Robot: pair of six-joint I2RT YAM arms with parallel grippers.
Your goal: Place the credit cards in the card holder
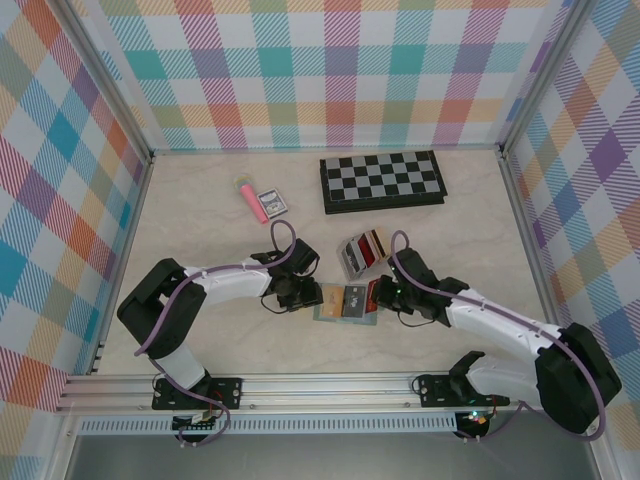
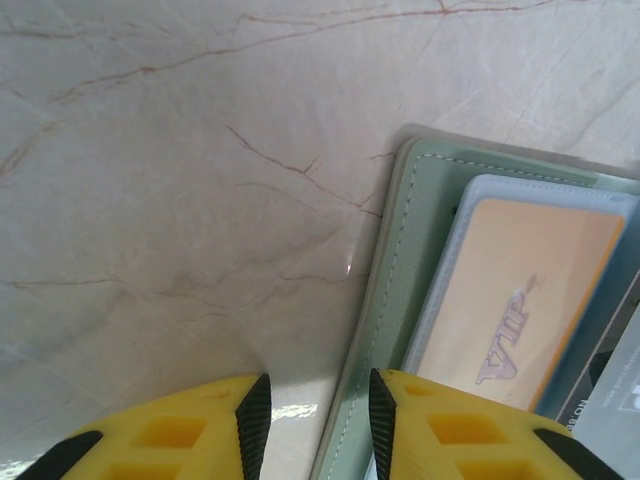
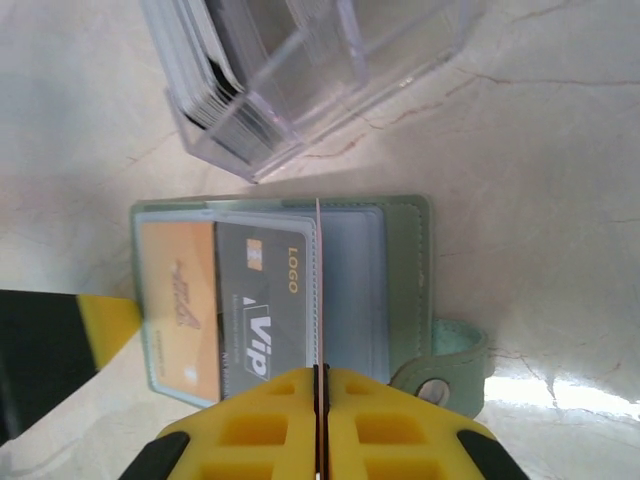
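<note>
I'm clenching a red credit card (image 3: pixel 318 290) edge-on in the right gripper (image 3: pixel 320 400) over the open card holder (image 3: pixel 405 270); left gripper (image 2: pixel 314 425) is part-closed at its edge

**LEGIBLE MARKINGS**

1. The orange card (image 2: pixel 520 300) is sitting in a clear pocket of the card holder (image 2: pixel 395 300) and is displaying the word "VIP" in slanted silver lettering. The left wrist view is showing this mark most clearly. The right wrist view is showing the same mark turned sideways.
2. The dark grey card (image 3: pixel 265 300) is lying in the neighbouring pocket. It is bearing "LOGO" in gold capitals beside a small gold chip, and "VIP" in large white letters below.
3. In the top external view, all printing is appearing too small to read.
</note>
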